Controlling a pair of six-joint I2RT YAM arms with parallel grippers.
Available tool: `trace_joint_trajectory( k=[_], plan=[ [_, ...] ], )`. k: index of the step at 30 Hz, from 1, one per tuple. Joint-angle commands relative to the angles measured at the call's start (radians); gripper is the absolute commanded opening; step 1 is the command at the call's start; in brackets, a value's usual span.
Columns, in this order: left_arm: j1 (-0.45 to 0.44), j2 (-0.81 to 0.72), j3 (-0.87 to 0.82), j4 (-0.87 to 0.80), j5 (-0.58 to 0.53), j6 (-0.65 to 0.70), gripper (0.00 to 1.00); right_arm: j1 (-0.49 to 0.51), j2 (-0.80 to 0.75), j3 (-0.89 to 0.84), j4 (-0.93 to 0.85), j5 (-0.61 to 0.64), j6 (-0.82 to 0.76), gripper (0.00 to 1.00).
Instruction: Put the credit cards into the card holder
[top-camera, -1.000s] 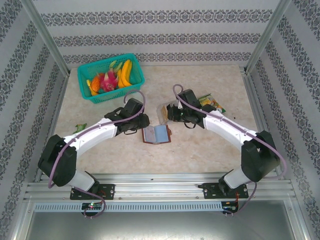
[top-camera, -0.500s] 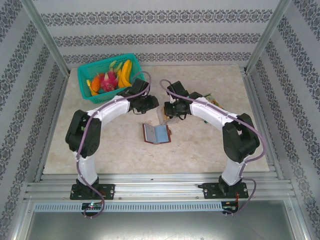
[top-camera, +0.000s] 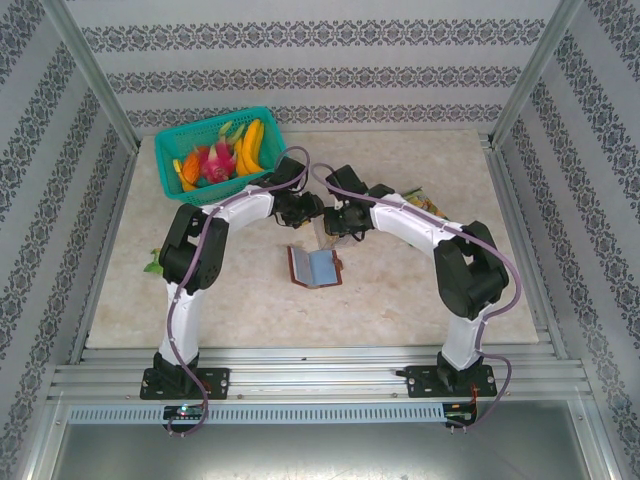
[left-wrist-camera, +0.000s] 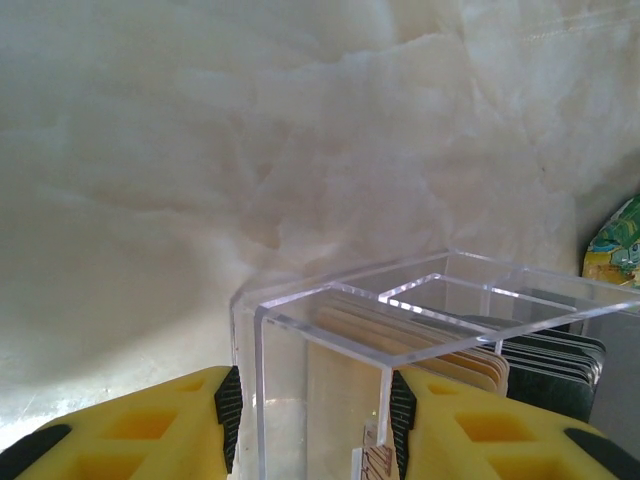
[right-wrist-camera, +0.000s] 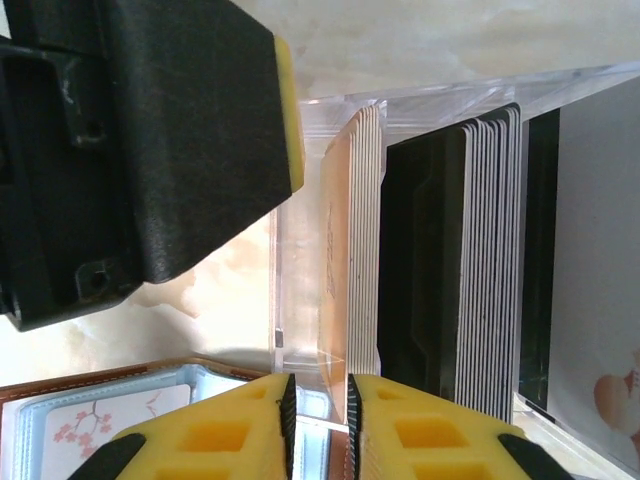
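Note:
A clear box (top-camera: 323, 224) stands upright just beyond the open brown card holder (top-camera: 314, 267). The credit cards stand on edge inside it: orange ones (left-wrist-camera: 420, 345) at one end, dark and whitish ones (right-wrist-camera: 470, 260) behind. My left gripper (left-wrist-camera: 315, 405) is open astride the clear box, with a pad beside each side wall. In the right wrist view its black finger (right-wrist-camera: 190, 140) is beside the box. My right gripper (right-wrist-camera: 318, 385) hangs over the box's end. Its jaws stand narrowly open astride the outermost orange card (right-wrist-camera: 335, 250), which lies against one pad. The card holder (right-wrist-camera: 100, 410) lies below, a flowered card in its sleeve.
A teal basket (top-camera: 215, 192) of toy fruit sits at the back left, close behind the left arm. A green-yellow snack packet (top-camera: 425, 203) lies right of the box, under the right arm. Bare marble table spreads in front of the card holder.
The left arm has swung from beside the card holder down to the box and set its open jaws astride it. The right gripper has shifted left over the box's end and its jaws have narrowed.

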Motion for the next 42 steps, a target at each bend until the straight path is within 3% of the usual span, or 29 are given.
trace_joint_trajectory(
  k=[1, 19, 33, 42],
  plan=[
    [0.016, 0.02, 0.032, 0.003, 0.012, -0.021, 0.48, 0.017, 0.028, 0.041, -0.025, 0.065, -0.035, 0.25],
    [0.024, 0.048, 0.005, 0.018, 0.033, -0.03, 0.39, 0.1, 0.168, 0.179, -0.145, 0.332, -0.121, 0.29],
    [0.023, 0.034, -0.02, 0.043, 0.052, -0.037, 0.37, 0.13, 0.247, 0.229, -0.186, 0.426, -0.147, 0.31],
    [0.024, 0.018, -0.034, 0.053, 0.041, -0.043, 0.36, 0.13, 0.263, 0.203, -0.178, 0.441, -0.141, 0.27]
  ],
)
